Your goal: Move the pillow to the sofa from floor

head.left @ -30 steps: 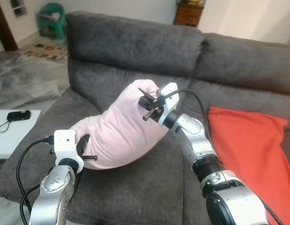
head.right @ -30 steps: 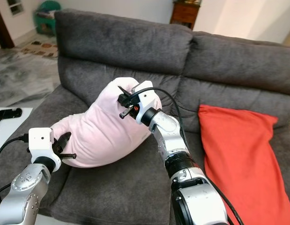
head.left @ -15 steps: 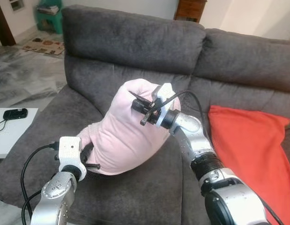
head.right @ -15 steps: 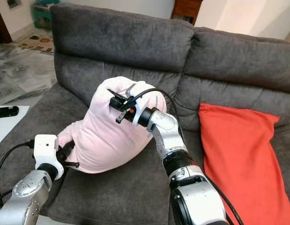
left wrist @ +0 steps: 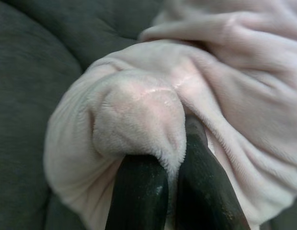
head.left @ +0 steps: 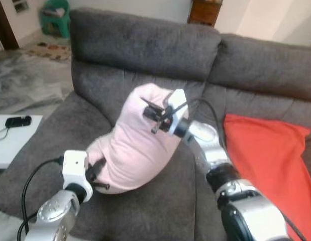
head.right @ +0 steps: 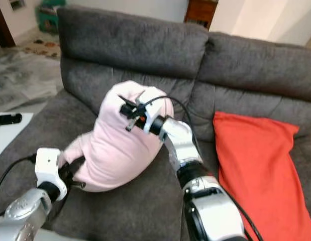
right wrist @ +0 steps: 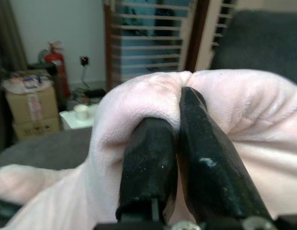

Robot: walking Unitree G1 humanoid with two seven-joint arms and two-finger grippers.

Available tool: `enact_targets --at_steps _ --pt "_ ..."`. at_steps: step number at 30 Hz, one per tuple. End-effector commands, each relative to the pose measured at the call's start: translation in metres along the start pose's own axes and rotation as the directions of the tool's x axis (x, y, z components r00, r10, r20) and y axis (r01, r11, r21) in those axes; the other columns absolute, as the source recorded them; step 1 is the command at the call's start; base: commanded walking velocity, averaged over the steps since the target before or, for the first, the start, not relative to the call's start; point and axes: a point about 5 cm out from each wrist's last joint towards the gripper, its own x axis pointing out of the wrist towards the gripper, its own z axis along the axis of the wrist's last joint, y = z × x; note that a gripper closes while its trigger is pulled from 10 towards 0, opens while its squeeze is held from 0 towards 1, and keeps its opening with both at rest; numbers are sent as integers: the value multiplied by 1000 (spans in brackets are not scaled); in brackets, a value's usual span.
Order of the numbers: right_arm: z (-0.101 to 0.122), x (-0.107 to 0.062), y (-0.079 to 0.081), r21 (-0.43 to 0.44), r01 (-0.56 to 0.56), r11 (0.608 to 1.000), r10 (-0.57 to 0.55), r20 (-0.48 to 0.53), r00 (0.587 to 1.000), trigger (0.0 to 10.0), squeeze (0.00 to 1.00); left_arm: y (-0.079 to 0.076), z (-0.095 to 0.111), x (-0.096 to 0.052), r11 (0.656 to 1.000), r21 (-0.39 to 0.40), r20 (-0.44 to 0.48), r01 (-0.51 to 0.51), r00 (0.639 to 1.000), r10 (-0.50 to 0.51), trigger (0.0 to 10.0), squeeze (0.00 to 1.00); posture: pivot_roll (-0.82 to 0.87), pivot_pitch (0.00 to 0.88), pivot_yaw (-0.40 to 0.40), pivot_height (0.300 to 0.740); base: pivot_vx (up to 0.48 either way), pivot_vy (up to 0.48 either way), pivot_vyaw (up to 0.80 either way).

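1. Left eye view: one pink pillow (head.left: 135, 138) is seen held over the seat of one grey sofa (head.left: 145, 45), with one red cushion (head.left: 268, 150) lying to its right.
2. The pillow's lower corner is pinched by the left gripper (left wrist: 160, 177); its upper end is pinched by the right gripper (right wrist: 174, 129).
3. Right wrist view: a fire extinguisher (right wrist: 56, 64) and a cardboard box (right wrist: 30, 108) are shown beyond the pillow.

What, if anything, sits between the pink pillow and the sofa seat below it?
Nothing visible. The pink pillow, pinched by the left end effector and right end effector, is over bare grey sofa seat; the red cushion lies off to the right.
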Motion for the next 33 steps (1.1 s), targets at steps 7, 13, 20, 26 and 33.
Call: enact_targets --at_steps 7,13,20,26,33 --pt "-5 7 -1 15 82 997 -81 -52 995 10000 0 -40 36 -7 958 -9 157 287 946 -282 10000 0 194 0 -162 740 0 0 0" --pt "-36 -11 -20 -27 340 940 -333 -295 896 10000 0 -46 33 -13 937 -12 116 350 931 -346 10000 0 194 0 -168 740 0 0 0" --pt "-42 -9 -19 -12 411 911 -389 -349 852 10000 0 -52 36 -21 916 -34 123 399 912 -392 10000 0 214 0 -177 740 0 0 0" --pt "-30 8 -14 -6 400 917 -382 -309 871 10000 0 -54 36 -22 912 -29 118 409 907 -404 10000 0 235 0 -186 740 0 0 0" --pt "-1 30 -14 -27 368 929 -364 -228 903 10000 0 -51 37 -24 921 -24 114 389 916 -384 10000 0 240 0 -198 740 0 0 0"
